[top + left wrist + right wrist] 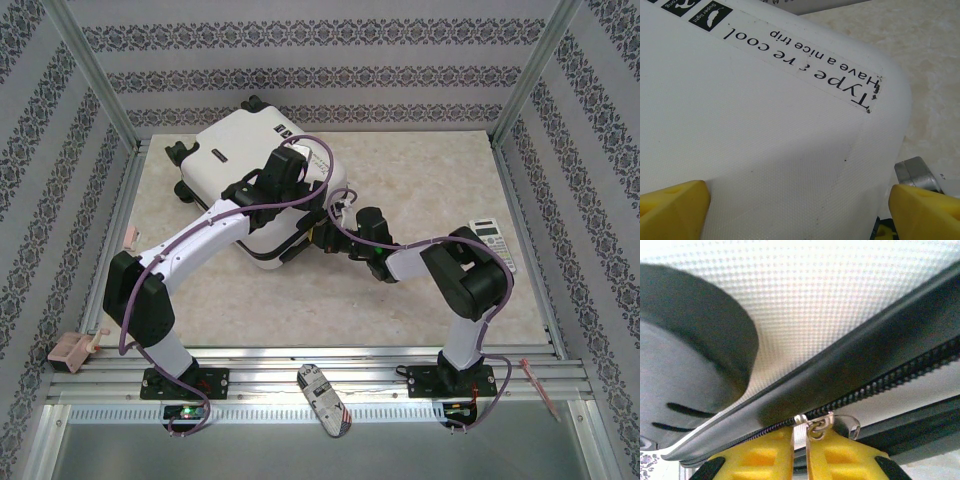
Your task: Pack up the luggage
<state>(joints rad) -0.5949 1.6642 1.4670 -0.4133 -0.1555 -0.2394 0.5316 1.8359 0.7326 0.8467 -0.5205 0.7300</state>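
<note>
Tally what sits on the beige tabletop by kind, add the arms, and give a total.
Suitcase: 1
Calculator: 1
Small pink item: 1
Arms: 2 (left arm, right arm)
Total: 5

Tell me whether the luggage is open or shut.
Shut: the luggage lies closed, halves together; zipper teeth beside the zipper pull are meshed. Fully zipped: cannot tell.
</note>
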